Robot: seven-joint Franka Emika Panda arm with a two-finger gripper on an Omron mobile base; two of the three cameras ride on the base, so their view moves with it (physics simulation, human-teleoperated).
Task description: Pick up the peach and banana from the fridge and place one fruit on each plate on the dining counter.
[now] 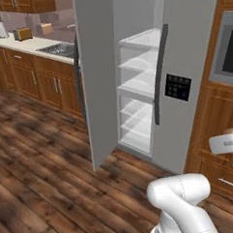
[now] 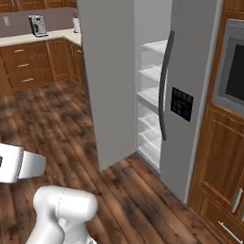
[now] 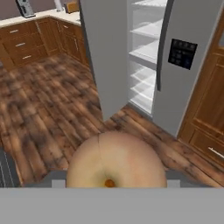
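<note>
The claw (image 3: pixel 116 183) holds the peach (image 3: pixel 116 159), gripped between its two fingertips, above the wooden floor (image 3: pixel 52 109) in front of the fridge (image 1: pixel 136 83), whose left door (image 1: pixel 94 76) stands open on bare glass shelves.

We see our arm (image 1: pixel 183 202) as a glossy white body of smooth, rounded, tube-like segments, with a thin dark seam line running over the bulbous joint housing. In the right base view the same white arm (image 2: pixel 60 216) ends in a thick rounded elbow, and a separate white cylindrical link (image 2: pixel 18 165) carries a small dark rectangular marking on its side. At the right edge of the left base view, another white rounded link (image 1: pixel 226 144) bears a grey slot-like marking.
</note>
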